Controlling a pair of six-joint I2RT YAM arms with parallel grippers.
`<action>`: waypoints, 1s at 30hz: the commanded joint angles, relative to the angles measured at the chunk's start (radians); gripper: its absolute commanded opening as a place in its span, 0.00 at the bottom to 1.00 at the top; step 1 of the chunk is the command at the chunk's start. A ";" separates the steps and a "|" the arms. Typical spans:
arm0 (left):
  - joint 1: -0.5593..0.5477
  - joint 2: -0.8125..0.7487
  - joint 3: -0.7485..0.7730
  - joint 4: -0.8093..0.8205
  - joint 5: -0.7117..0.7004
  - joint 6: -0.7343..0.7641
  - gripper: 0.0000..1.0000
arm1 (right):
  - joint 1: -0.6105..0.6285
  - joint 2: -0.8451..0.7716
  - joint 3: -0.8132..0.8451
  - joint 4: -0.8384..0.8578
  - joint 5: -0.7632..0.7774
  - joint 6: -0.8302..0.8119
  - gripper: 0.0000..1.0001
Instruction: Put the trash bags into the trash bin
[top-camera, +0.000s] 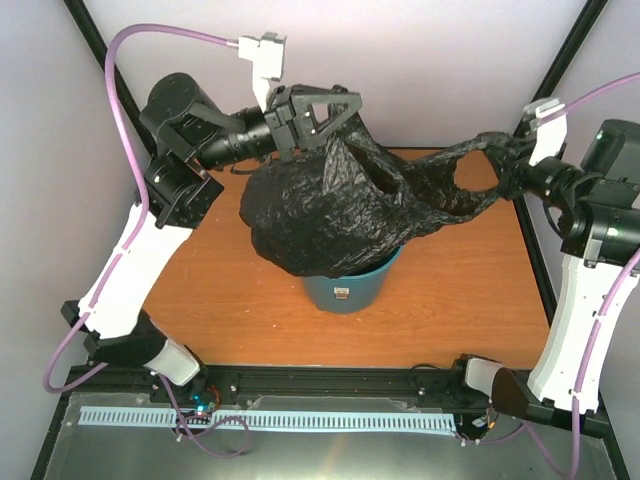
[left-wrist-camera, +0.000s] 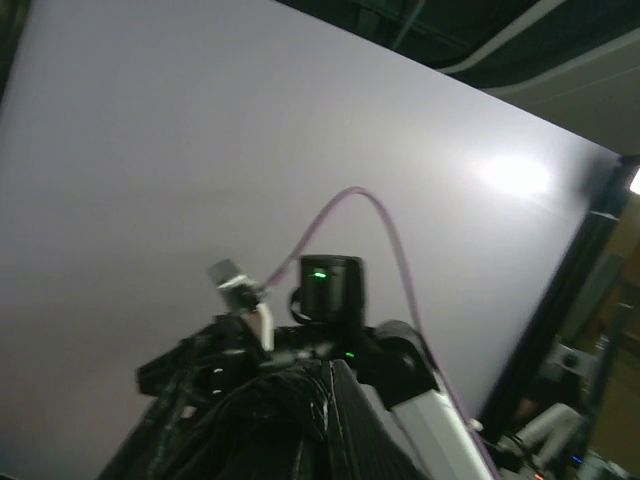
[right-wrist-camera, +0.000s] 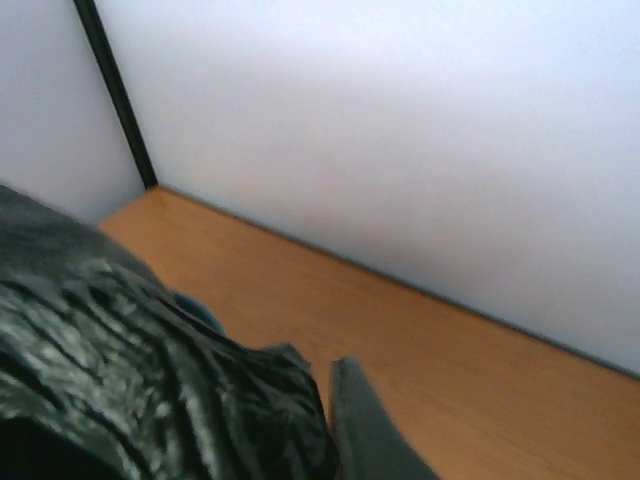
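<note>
We note the trash bag stretched between both arms, its bulk draped over the trash bin and hiding the rim; left gripper clamps the bag's top edge; right gripper grips a loop handle; wooden table beneath; pale wall behind

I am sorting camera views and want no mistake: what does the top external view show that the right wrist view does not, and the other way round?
Only top external: the left arm and right arm holding the trash bag stretched over the trash bin, and the bin's white label. Only right wrist: one finger of its own jaws beside the film. Both: the bag, a bit of teal bin, the wooden table, the pale wall.
</note>
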 joint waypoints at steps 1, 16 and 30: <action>0.025 0.097 0.184 -0.173 -0.135 0.142 0.01 | -0.007 0.063 0.196 0.060 0.004 0.101 0.03; 0.101 0.060 0.205 -0.217 -0.245 0.230 0.01 | -0.006 0.095 0.320 0.192 -0.242 0.255 0.03; 0.100 -0.072 0.115 -0.276 -0.186 0.238 0.01 | -0.006 -0.026 0.296 0.451 -0.414 0.519 0.03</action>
